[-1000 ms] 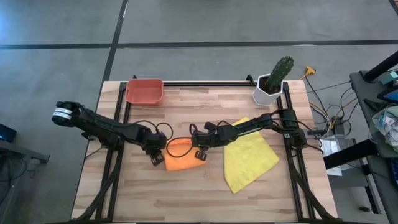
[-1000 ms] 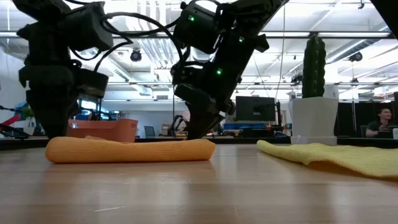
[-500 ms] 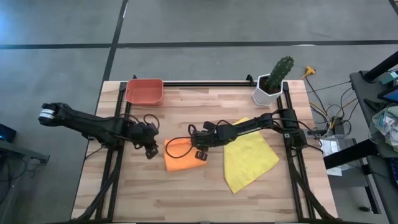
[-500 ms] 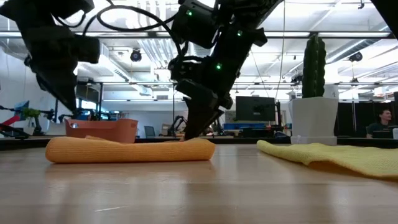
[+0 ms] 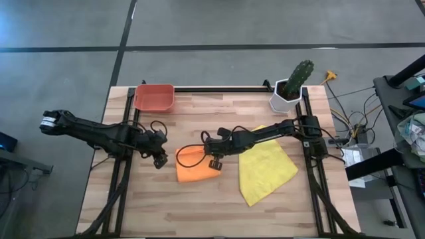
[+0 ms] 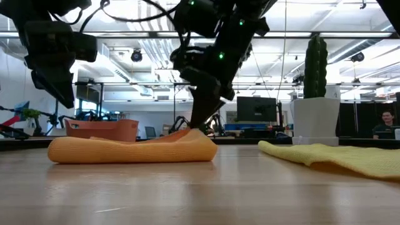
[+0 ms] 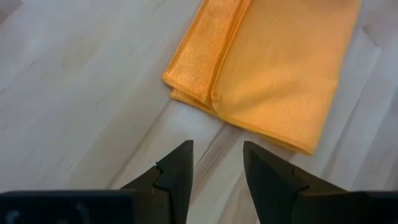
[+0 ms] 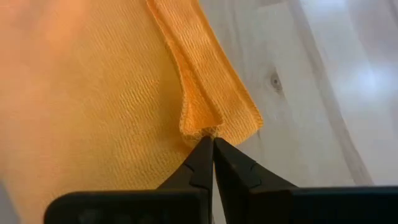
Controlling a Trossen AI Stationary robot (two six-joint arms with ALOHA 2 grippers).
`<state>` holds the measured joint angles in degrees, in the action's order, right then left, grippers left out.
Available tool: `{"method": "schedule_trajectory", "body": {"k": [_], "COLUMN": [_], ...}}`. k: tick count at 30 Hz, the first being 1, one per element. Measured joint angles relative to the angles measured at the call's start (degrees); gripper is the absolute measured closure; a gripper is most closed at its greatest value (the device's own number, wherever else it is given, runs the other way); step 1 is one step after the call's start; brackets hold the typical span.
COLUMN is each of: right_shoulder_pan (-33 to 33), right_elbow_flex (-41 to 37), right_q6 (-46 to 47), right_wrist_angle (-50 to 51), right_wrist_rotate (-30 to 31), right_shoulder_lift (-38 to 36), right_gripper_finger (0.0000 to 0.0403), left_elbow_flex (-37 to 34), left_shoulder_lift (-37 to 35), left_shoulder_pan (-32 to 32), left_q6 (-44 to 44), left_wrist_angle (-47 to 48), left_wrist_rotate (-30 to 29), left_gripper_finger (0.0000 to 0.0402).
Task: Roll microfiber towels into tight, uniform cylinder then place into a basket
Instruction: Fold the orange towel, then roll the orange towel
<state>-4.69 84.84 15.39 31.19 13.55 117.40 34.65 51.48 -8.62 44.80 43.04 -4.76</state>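
Two towels are lying on the wooden table (image 5: 199,206), and the orange towel (image 5: 194,166) serves as the landmark here. It is sitting folded near the table's middle, its layered edges showing plainly in the left wrist view. The right gripper (image 5: 214,162) is pinching that towel's corner on the side facing the yellow towel (image 5: 265,169), its jaws closed on a raised fold of cloth; in the low view the fabric is peaking upward under the fingers. The left gripper (image 5: 158,159) is hanging just off the orange towel's opposite edge, apart from it, jaws standing open and holding nothing, with bare wood lying between its fingertips and the cloth. The yellow towel is spreading flat beyond the right gripper, near the orange towel; whether they are touching is hard to tell. The basket (image 5: 154,97) is sitting well apart from the orange towel at the table's far edge, toward the left arm's side. A cactus pot (image 5: 290,89) is standing at the far corner beyond the yellow towel. In the low view the left gripper's fingertips are in plain sight above the orange towel's bulk.
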Motion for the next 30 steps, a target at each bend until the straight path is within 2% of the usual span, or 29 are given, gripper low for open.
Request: {"method": "schedule_trajectory", "body": {"k": [11,19,23,30], "right_shoulder_pan": [0.23,0.72,0.72,0.89], "right_elbow_flex": [-0.52,-0.72,0.06,1.55], "right_q6": [-2.18,1.6,1.09,0.69], "right_wrist_angle": [-0.58,0.27,-0.3,0.5], "right_wrist_rotate": [0.01,0.01,-0.01,0.02], "right_shoulder_lift": [0.66,1.46,0.53,-0.61], "right_gripper_finger": [0.0394,0.039,0.0362,0.0282], "left_elbow_flex": [0.04,2.64,4.31,4.74], "left_shoulder_lift": [0.25,-0.38,-0.13,0.52], "left_shoulder_pan": [0.0,-1.75,-3.04,-4.35], "left_q6": [0.02,-3.26,-6.11,-6.14], "left_wrist_angle": [-0.41,-5.99,-7.99,-8.33], "left_wrist_rotate": [0.22,0.66,0.6,0.54], "left_gripper_finger": [0.0277,0.0277,0.0277,0.0277]}}
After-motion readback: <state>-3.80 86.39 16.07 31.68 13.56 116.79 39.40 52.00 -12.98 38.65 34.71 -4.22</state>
